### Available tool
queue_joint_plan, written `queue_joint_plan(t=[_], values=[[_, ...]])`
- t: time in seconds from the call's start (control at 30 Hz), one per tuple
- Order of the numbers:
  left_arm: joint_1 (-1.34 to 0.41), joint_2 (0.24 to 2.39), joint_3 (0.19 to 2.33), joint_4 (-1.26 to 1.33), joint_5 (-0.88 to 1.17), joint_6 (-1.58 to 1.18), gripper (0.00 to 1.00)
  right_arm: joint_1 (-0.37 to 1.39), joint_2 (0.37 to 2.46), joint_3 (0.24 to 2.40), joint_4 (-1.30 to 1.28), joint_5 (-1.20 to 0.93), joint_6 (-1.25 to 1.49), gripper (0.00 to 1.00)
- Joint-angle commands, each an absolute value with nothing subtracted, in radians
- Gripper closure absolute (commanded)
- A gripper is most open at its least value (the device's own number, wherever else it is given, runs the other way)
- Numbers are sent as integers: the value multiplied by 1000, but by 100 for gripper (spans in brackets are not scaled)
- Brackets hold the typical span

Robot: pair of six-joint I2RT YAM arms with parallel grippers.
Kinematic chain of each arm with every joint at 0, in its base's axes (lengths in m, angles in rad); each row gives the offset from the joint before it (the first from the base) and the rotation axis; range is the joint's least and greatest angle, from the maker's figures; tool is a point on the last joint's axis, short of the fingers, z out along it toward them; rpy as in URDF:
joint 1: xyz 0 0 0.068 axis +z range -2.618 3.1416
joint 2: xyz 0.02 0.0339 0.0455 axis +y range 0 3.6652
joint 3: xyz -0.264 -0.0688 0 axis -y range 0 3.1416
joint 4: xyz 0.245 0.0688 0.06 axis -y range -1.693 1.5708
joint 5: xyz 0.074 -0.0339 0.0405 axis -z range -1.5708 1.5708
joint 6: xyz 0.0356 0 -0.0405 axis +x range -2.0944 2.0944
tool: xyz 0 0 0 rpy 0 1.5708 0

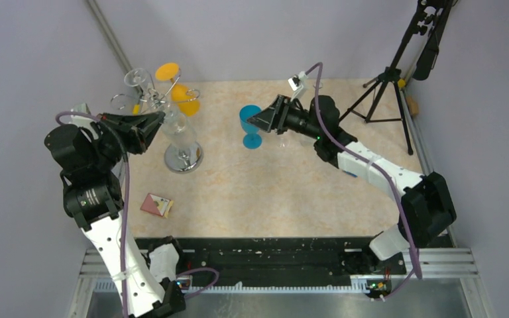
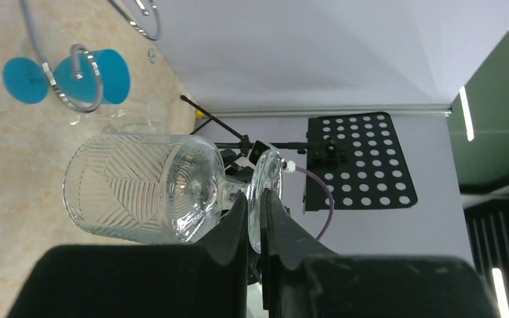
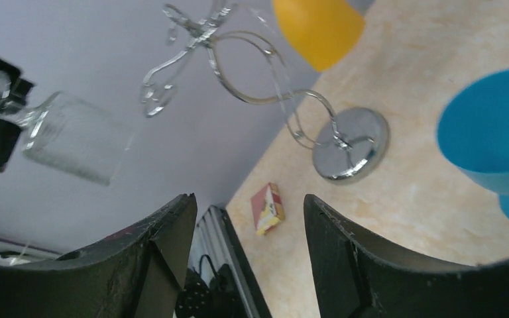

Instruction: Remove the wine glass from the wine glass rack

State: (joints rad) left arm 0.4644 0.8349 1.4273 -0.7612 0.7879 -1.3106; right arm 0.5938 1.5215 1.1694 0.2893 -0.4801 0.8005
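The chrome wine glass rack stands at the back left on its round base, which also shows in the right wrist view. My left gripper is shut on the foot of a clear cut-pattern wine glass and holds it upside down above the table. In the top view the glass overlaps the rack's pole. In the right wrist view it hangs apart from the rack's loops. One orange glass and another clear glass hang on the rack. My right gripper is open and empty.
A blue glass stands upright on the table right by my right gripper and shows in the right wrist view. A small red and yellow box lies at the front left. A black tripod stands at the back right.
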Motion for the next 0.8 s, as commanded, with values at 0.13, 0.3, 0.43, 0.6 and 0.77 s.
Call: queue_joint_plan(t=[0.13,0.3,0.43,0.6,0.77], values=[[444,866,1416,-317,872,-1555,100,688,1466,1074,902,-359,1066,34],[386,931,1452,-199,864,-1626,100,744,1540,1048,1126,-331,1236,31],[242,947,1415,-171,781,-1630,100,760,1623,1082,1292,-325,1334,30],[111,971,1356,-74,705,-1656,100,782,1693,1108,1437,-324,1437,30],[48,995,1347,-50,679,-1663,100,782,1711,1123,1502,-332,1454,36]])
